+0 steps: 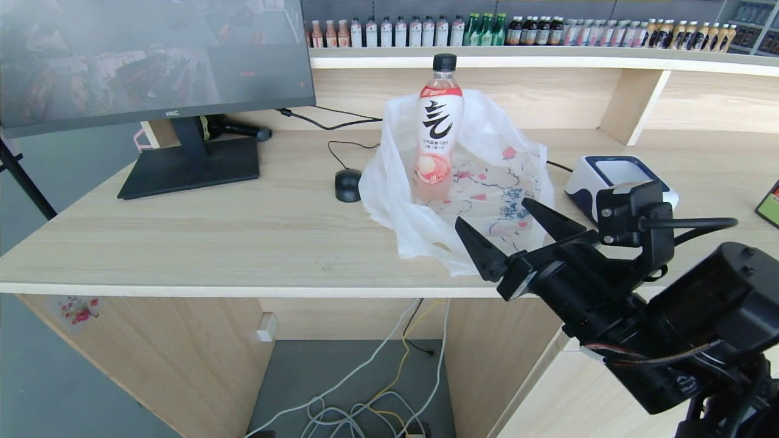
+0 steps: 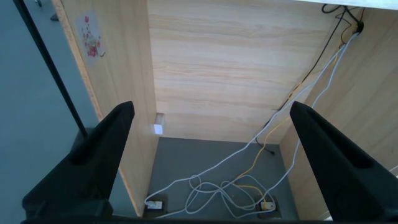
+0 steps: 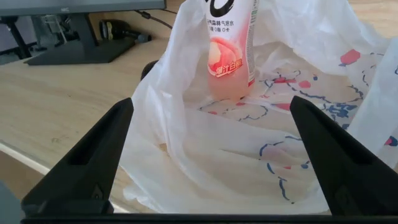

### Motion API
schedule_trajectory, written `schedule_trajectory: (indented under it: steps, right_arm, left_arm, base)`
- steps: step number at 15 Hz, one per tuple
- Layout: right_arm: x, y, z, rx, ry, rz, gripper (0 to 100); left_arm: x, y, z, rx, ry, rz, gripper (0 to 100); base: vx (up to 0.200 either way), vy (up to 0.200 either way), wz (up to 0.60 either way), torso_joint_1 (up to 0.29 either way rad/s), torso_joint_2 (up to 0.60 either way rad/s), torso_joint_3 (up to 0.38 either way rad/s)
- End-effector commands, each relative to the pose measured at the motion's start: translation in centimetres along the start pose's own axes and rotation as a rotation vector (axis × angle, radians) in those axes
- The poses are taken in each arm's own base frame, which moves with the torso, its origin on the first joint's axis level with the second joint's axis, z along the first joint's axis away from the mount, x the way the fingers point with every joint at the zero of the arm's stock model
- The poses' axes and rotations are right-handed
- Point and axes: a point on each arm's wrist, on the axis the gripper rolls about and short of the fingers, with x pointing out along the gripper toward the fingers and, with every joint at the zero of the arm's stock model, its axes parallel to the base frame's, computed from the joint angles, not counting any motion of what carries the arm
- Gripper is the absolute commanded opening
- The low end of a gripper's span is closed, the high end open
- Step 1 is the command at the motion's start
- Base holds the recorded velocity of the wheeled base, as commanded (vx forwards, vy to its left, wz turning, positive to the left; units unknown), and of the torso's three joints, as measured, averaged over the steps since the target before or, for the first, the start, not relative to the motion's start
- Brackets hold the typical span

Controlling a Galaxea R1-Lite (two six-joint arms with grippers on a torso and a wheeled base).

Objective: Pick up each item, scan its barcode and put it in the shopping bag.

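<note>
Below the counter's (image 1: 213, 225) near edge, the left claw (image 2: 212, 106) hangs with its fingers spread wide and nothing between them. It faces the open space under the counter, where loose cables (image 2: 230, 186) lie on the floor. Higher and to the right, the right claw (image 1: 491, 210) hovers over the near edge, also wide open and empty, touching nothing. It points at the white plastic bag (image 1: 487, 176) just beyond it. The bag sits open on the counter, with its near flap reaching almost to the edge. The pink drink bottle (image 1: 439, 121) stands upright inside the bag, toward its far left side. A black mouse (image 1: 348, 184) lies just left of the bag, and the white scanner (image 1: 608, 173) sits just to its right. Bare wood stretches left of the bag along the near edge. Farther left stands a monitor (image 1: 152, 55). At the far back, a shelf carries a row of bottles (image 1: 517, 30).
</note>
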Motion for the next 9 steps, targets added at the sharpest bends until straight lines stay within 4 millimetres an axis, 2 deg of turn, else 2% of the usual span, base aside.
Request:
schedule_trajectory:
  steps: [1, 3, 9]
  right_arm:
    - [-0.71, 0.02, 0.59, 0.007, -0.009, 0.006, 100]
    - [-0.54, 0.00, 0.75, 0.010, -0.018, 0.002, 100]
    - [-0.49, 0.12, 1.04, 0.015, -0.030, 0.007, 100]
  left_arm:
    - [0.00, 0.00, 0.00, 0.000, -0.001, 0.001, 100]
    - [0.00, 0.00, 0.00, 0.005, -0.001, 0.001, 100]
    - [0.00, 0.00, 0.00, 0.000, -0.001, 0.001, 100]
  base:
    - [-0.200, 0.000, 0.00, 0.007, 0.00, 0.002]
    - [-0.200, 0.000, 0.00, 0.007, 0.01, 0.002]
    - [0.000, 0.000, 0.00, 0.000, 0.00, 0.000]
